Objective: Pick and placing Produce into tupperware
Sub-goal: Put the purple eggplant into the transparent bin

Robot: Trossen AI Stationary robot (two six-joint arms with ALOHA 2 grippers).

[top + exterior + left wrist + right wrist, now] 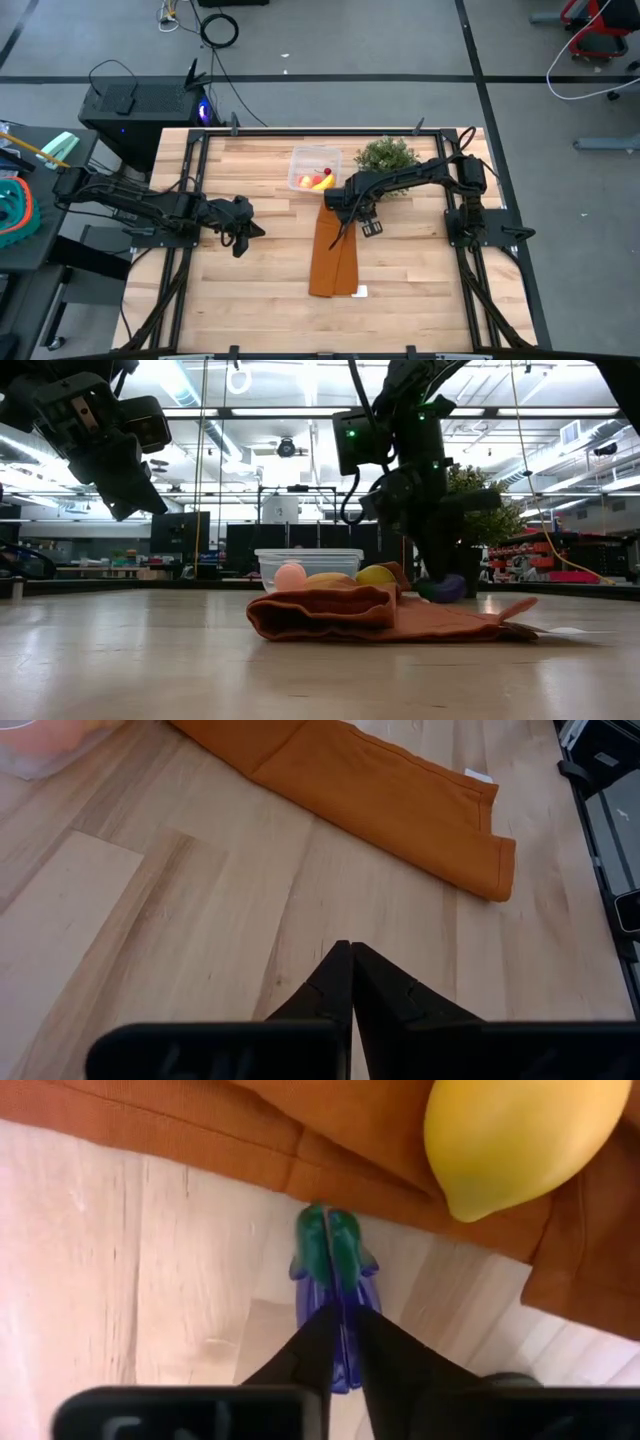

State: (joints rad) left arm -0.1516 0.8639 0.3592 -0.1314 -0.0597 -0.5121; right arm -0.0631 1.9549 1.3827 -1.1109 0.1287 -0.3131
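We are pinching the purple piece (pixel 337 1295), a small toy fruit with a green cap, between the fingers of the right end effector (pixel 340 1342), low over the counter (pixel 260 270) just beside the top end of the orange cloth (pixel 335 262). In the right wrist view the fingers are closing on the piece along its length, the green cap pointing away toward the cloth, and a lemon (pixel 520 1140) is lying on the cloth close ahead. In the low view the purple piece is sitting at counter level under the right arm.

The clear box (pixel 314 167) is standing near the far edge of the counter, just beyond the cloth and beside the potted plant (pixel 386 155), and it is already holding a banana (pixel 322 183) and small red pieces.

The left end effector (pixel 350 982) is waiting over bare wood at the left of the counter, its fingers pressed together on nothing.

To do this step well, we judge that the lift should be straight up until the piece is clearing the cloth folds and the lemon, then carried across to the box and lowered inside its rim before release, keeping the wrist away from the plant. The grip looks narrow, so slow motion should be reducing the chance of the piece twisting out.
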